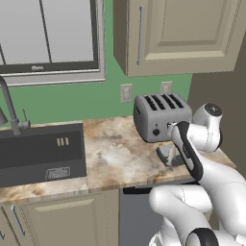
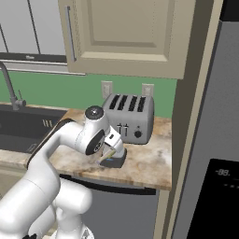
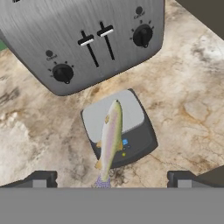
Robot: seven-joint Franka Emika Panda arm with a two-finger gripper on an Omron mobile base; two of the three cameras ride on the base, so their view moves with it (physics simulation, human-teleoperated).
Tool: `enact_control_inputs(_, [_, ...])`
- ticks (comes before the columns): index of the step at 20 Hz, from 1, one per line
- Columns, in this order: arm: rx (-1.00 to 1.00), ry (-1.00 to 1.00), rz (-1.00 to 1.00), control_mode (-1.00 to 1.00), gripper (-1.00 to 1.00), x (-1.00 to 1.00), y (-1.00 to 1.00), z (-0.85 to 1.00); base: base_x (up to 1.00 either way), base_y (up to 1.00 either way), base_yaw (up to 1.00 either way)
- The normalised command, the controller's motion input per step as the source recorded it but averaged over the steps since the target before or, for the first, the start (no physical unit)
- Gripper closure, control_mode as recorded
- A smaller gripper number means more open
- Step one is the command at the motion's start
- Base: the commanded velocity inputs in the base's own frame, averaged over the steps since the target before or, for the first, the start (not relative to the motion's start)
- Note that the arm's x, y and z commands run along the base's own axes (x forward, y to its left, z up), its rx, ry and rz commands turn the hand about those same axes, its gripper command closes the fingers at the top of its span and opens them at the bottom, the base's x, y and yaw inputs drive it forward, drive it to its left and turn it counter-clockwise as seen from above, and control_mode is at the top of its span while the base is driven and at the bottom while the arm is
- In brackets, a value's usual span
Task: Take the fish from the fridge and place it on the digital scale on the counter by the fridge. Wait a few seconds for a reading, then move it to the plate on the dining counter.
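Fish (image 3: 110,136) lying on the scale (image 3: 136,131), lengthwise across its light top, tail past the front edge over the counter (image 3: 183,109). Scale just in front of the toaster (image 3: 83,39), near but apart from it. Gripper (image 3: 109,179) above the scale, jaws spread wide, one finger tip (image 3: 41,179) at each side, holding nothing, not touching the fish. Seen from the right base: scale (image 2: 113,161) under the white hand, toaster (image 2: 129,117) behind, fridge (image 2: 212,140) well to the right of the toaster. Sink (image 1: 41,151) far left of the toaster (image 1: 161,115).
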Motion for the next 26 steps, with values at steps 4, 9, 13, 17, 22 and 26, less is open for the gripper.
enact_control_inputs(4, [0.0,0.0,0.0,-1.0,-1.0,0.0,0.0,0.0,0.0,0.0,0.0])
enact_control_inputs(9, [0.0,0.0,0.0,-1.0,-1.0,0.0,0.0,0.0,0.0,0.0,0.0])
enact_control_inputs(13, [0.0,0.0,0.0,-1.0,-1.0,0.0,0.0,0.0,0.0,0.0,0.0])
enact_control_inputs(17, [0.0,0.0,0.0,-1.0,-1.0,0.0,0.0,0.0,0.0,0.0,0.0])
enact_control_inputs(22, [0.0,0.0,0.0,-1.0,-1.0,0.0,0.0,0.0,0.0,0.0,0.0])
enact_control_inputs(26, [0.0,0.0,0.0,-1.0,-1.0,0.0,0.0,0.0,0.0,0.0,0.0])
